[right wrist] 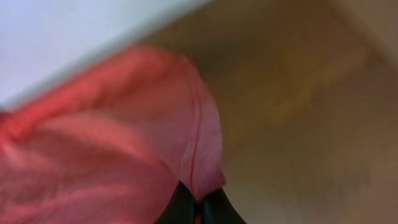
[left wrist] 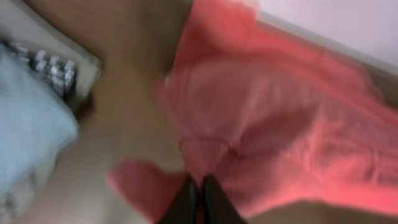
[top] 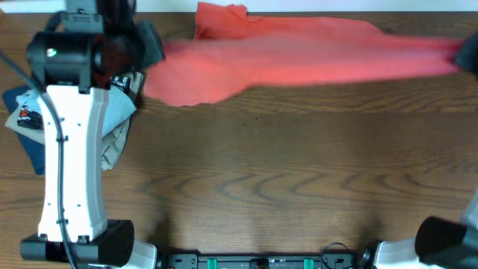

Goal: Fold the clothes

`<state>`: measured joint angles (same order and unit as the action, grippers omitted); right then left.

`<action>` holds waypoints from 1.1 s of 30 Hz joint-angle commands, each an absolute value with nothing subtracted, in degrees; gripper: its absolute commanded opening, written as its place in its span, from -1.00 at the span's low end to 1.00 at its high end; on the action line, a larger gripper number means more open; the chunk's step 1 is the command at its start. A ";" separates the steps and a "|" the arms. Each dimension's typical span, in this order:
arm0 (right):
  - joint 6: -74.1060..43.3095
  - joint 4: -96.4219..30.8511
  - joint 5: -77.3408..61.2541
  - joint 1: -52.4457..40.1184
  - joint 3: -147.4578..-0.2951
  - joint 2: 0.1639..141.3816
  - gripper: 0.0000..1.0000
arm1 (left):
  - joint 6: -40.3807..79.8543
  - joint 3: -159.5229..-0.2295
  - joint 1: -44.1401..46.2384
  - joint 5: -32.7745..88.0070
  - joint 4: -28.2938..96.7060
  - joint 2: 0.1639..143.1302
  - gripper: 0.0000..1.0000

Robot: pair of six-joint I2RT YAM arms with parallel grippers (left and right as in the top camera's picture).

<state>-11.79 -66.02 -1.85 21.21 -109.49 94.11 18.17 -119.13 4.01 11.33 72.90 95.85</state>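
The coral-red T-shirt [top: 299,56] is stretched in a long band across the far side of the table, blurred. My left gripper [left wrist: 200,196] is shut on its cloth; in the overhead view it sits at the shirt's left end [top: 146,48]. My right gripper [right wrist: 200,208] is shut on a hemmed edge of the shirt [right wrist: 124,155]; in the overhead view it is at the far right edge [top: 469,54]. The shirt also fills the left wrist view [left wrist: 280,124]. Its print is not visible.
A stack of folded garments lies at the left: a light blue shirt [top: 112,112], a tan one [top: 113,146] and a navy one [top: 30,149]. The light blue shirt also shows in the left wrist view [left wrist: 28,137]. The wooden table [top: 284,172] stretches in front.
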 commanded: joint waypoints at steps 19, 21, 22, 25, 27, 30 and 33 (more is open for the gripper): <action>-11.40 -86.65 7.31 24.45 -89.23 102.83 -0.97 | 18.06 -71.94 10.70 11.97 82.11 95.70 -0.87; -12.21 -85.25 7.31 25.45 -85.03 102.43 -0.97 | 18.06 -69.41 10.70 11.97 81.71 95.61 -0.88; -12.23 -84.77 7.25 25.91 -83.59 102.26 -0.97 | 18.06 -68.45 10.70 11.97 81.71 95.55 -0.88; -12.88 -83.77 7.29 27.62 -79.02 101.16 -0.99 | 18.09 -65.98 10.70 11.99 81.80 94.70 -0.87; -13.28 -83.59 7.25 28.71 -77.19 99.85 -0.98 | 18.06 -64.27 10.70 12.01 82.08 93.27 -0.88; -13.58 -83.22 7.16 29.89 -75.44 96.95 -0.97 | 18.11 -61.56 10.70 12.03 83.11 89.78 -0.87; -13.69 -83.11 7.16 30.44 -74.37 92.86 -0.97 | 18.63 -60.05 10.70 14.37 83.81 84.33 -0.88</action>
<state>-12.53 -83.22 6.28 29.63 -74.83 97.71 18.20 -60.84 10.76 12.82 82.72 89.36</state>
